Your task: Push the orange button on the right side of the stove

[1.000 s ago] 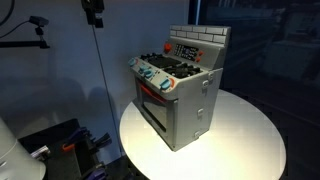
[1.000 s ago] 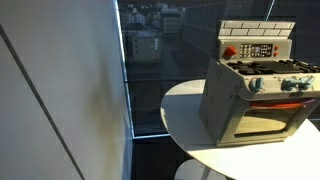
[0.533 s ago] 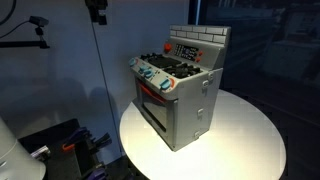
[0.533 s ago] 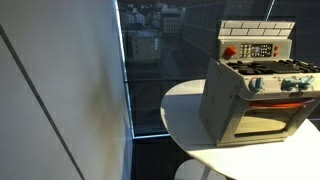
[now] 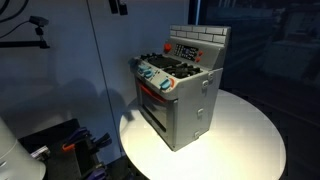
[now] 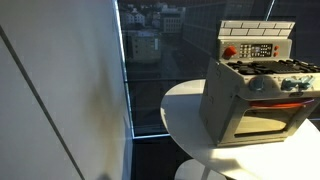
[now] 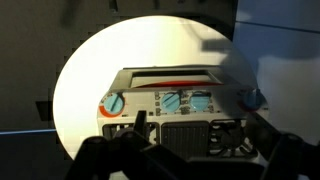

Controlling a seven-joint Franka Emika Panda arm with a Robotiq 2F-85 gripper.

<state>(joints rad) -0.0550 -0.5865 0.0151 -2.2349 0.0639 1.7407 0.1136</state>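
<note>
**Pincer wide open above the toy stove, nothing held**

In the wrist view the gripper [image 7: 190, 150] comes in from the bottom edge. Its two dark fingers [image 7: 115, 150] are spread far apart and hold nothing between them. The stove [image 7: 170, 100] lies straight beneath the pincer and well clear of it, with no contact. It stands on a round white table [image 7: 95, 60].

Seen from above, the red-striped oven door [image 7: 170, 78] is the part of the stove farthest ahead of the fingers. The teal knobs [image 7: 114, 103] come next, one towards each finger. The black burners [image 7: 185, 135] sit closest, between the fingertips and partly hidden by them.

In an exterior view the gripper [image 5: 118, 6] is only a dark shape at the top edge. The stove [image 5: 180, 100] stands lower and off to one side of it, well apart.

The orange button [image 6: 229, 52] is set at one end of the control strip on the brick-pattern back panel [image 6: 257, 30]. That is below the pincer and at the stove's rear. It cannot be picked out in the wrist view.

The oven is the only compartment here. Its oven door [image 6: 265, 115] is shut in both exterior views, and what lies inside cannot be told.
</note>
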